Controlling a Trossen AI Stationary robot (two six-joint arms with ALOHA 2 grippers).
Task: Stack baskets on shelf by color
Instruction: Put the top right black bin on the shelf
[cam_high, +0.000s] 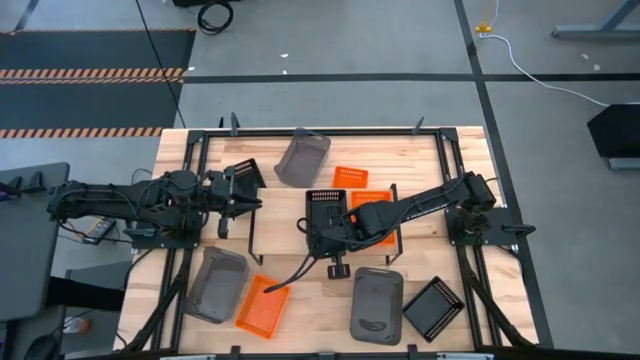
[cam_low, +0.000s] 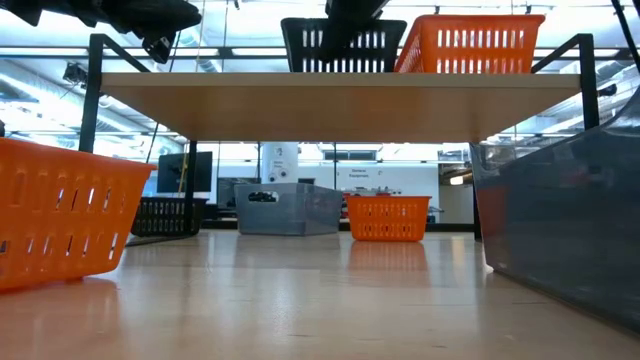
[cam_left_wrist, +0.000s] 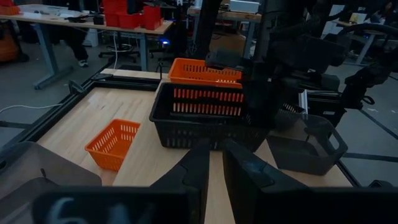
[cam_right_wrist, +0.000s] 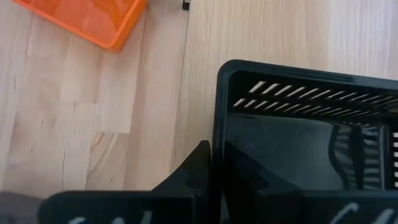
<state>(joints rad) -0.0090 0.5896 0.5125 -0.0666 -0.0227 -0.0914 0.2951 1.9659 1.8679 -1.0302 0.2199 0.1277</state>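
Two arms over the shelf. Right gripper is at the black basket on the shelf top, one finger outside the basket's wall and the other inside, pinched on that wall. In the high view the right arm reaches in from the right and covers part of the basket. An orange basket sits on the shelf just beside the black one, on its right; the low view shows both up on the board, black and orange, touching or nearly so.

Left gripper hangs above the left end of the shelf, fingers close together with a thin gap, nothing between them. Its wrist view looks along the board at the black basket and the right arm.

Rest of the baskets on the table:
- black one tilted, near the left gripper, at the back
- grey one at the back, middle
- orange one at the back, just behind the shelf
- grey one front left
- orange one front, just beside that grey
- grey one front right of middle
- black one front right, beside it
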